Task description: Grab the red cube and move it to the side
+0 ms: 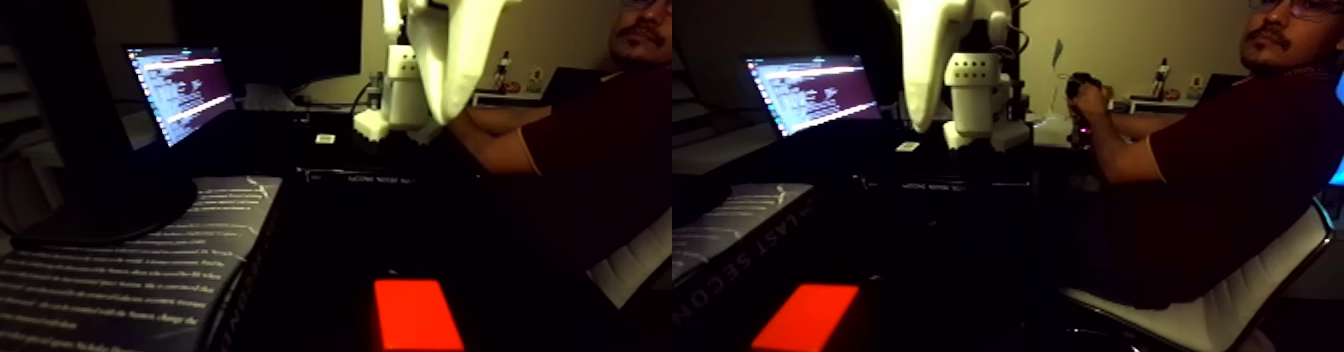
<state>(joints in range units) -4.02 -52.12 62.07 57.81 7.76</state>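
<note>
A: The red cube (416, 314) lies low in the fixed view on a dark surface, close to the bottom edge, and the same bright block turns up again in the right half of the picture

B: Start at the left, then. What is there?

A: A book (120, 266) with white print on its dark cover, and behind it a laptop (180, 88) with a lit screen. Next comes the cube, and high above it hangs the white gripper (447, 76), tapering down to a point

B: Are the jaws wide or narrow?

A: I cannot tell; the gripper reads as one pale wedge and no gap shows. It holds nothing, and it is well apart from the cube

B: And further right?

A: A seated person (1230, 176) in a dark red shirt on a white chair (1240, 296), one hand (1085, 101) closed on some small device at the desk

B: So which step is this?

A: The approach, I judge. No grasp has been made. The next move calls for bringing the gripper down over the cube, jaws spread to either side of it, then closing before carrying it aside
</note>
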